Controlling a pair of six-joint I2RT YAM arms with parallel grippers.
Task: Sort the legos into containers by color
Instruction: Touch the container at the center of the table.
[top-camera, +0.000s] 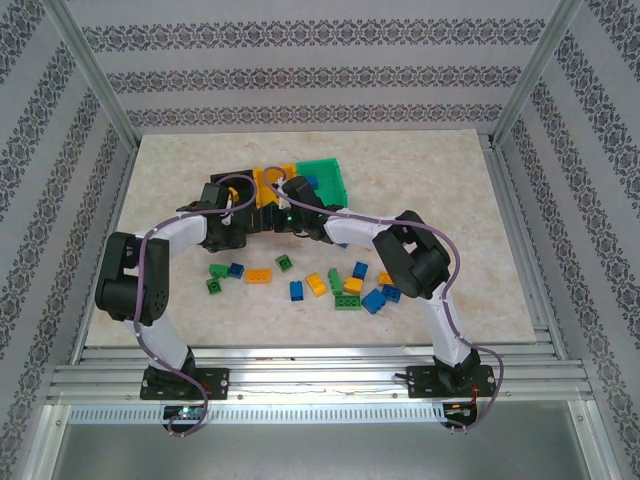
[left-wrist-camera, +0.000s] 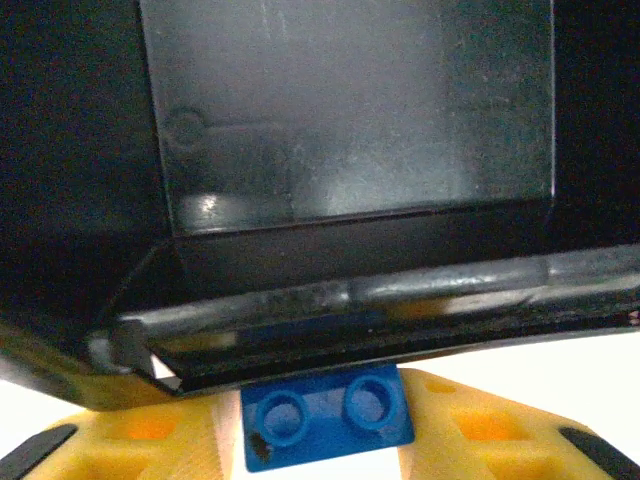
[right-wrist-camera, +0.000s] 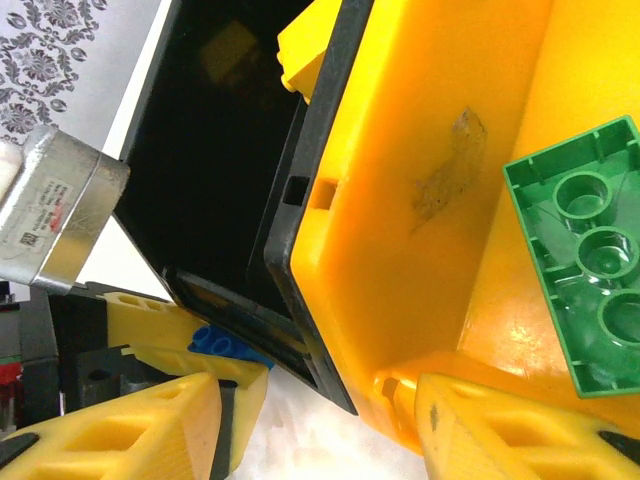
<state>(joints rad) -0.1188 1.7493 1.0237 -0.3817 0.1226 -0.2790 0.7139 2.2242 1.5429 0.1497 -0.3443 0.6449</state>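
The containers stand joined in a row at the back: black (top-camera: 218, 192), yellow-orange (top-camera: 268, 178), green (top-camera: 325, 178). My left gripper (left-wrist-camera: 328, 432) is shut on a blue lego (left-wrist-camera: 328, 415), held just below the black bin's near rim (left-wrist-camera: 350, 310). The same lego (right-wrist-camera: 225, 345) shows between that gripper's fingers from the right wrist. My right gripper (right-wrist-camera: 330, 440) is open and straddles the near corner of the yellow-orange bin (right-wrist-camera: 420, 200), one finger (right-wrist-camera: 500, 430) inside it. A green lego (right-wrist-camera: 585, 260) lies in that bin. Several loose legos (top-camera: 316, 284) lie scattered on the table in front.
Both arms (top-camera: 360, 230) arch over the table towards the bins and crowd their near side. The loose bricks spread from a green one (top-camera: 217, 270) on the left to a blue one (top-camera: 391, 293) on the right. A metal frame (top-camera: 520, 100) borders the beige tabletop.
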